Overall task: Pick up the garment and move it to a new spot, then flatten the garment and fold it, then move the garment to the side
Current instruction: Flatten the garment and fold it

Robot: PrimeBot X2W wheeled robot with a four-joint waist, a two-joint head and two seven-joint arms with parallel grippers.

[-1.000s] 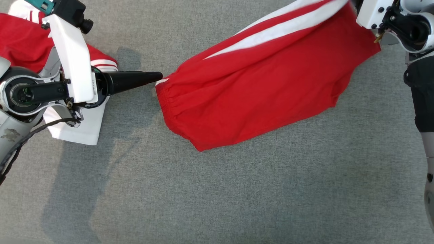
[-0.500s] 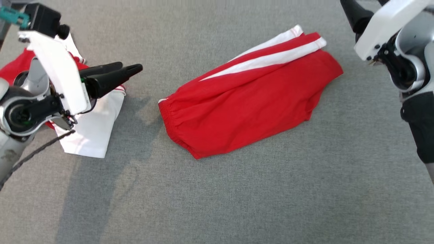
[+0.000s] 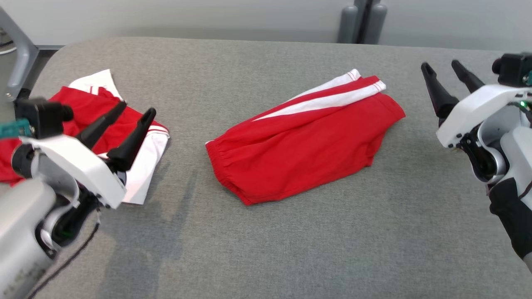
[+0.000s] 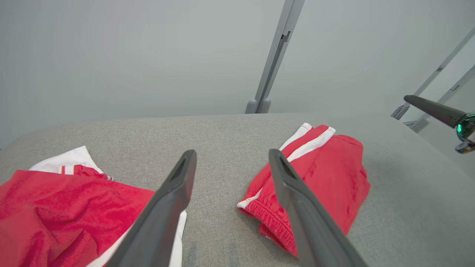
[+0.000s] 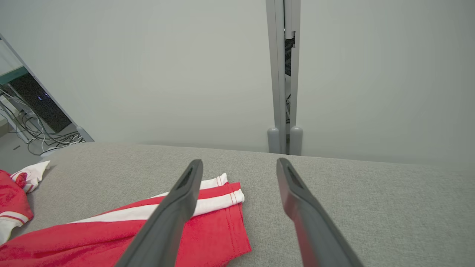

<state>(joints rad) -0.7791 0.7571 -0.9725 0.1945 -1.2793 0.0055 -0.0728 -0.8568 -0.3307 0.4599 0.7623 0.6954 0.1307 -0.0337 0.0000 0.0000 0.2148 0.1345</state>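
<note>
Both pincers wide and empty, one folded pair of shorts mid-table

So you've got two grippers up: your left gripper [image 3: 137, 108] has its two dark fingers spread wide with nothing between them, and your right gripper [image 3: 439, 64] is the same deal over by the right edge of the table, two fingers apart, holding nothing. Just past the left one sits one crumpled red-and-white heap of clothing [image 3: 149, 153]; can't tell how many pieces are in it. The one thing you care about, the folded red shorts with two white side stripes [image 3: 299, 153], lies flat in the middle of the grey fabric-covered table [image 3: 291, 249], between the two grippers and touching neither, elastic waistband toward the left gripper, hem toward the right. Behind the far edge stands a pair of grey upright posts [image 3: 361, 20].
</note>
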